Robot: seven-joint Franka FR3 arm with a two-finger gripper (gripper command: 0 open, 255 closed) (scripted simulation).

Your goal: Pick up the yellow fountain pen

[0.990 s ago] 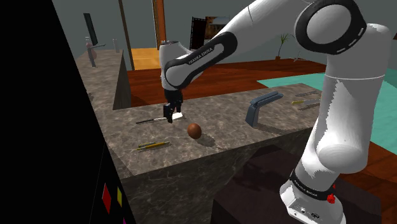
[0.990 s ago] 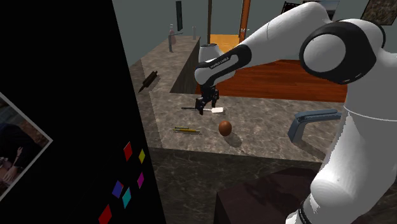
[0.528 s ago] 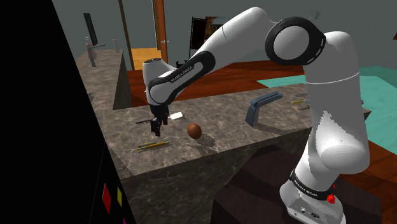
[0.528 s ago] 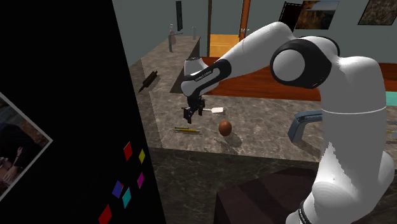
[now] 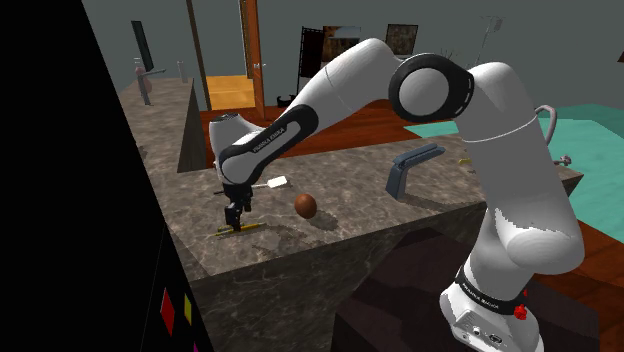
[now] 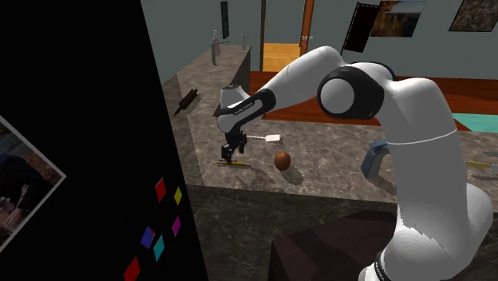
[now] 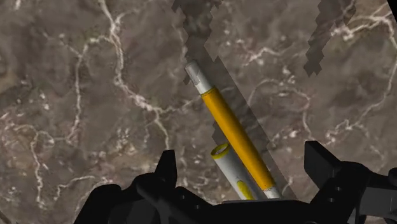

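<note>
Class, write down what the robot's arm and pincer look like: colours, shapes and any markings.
The arm is built of glossy white, rounded links with dark rings at the joints. Lettering runs along a dark band on the link nearest the wrist, and a small red mark sits at the base. The pincer is all black, with two blocky fingers.

In the wrist view the black body of the claw (image 7: 242, 162) hid the near end of the yellow fountain pen (image 7: 234, 133) and of the white cylinder (image 7: 230, 170) beside it. In the second exterior view the arm (image 6: 431, 160) covered most of a blue-grey object (image 6: 372, 160) on the table (image 6: 335, 180); its kind could not be told.
</note>
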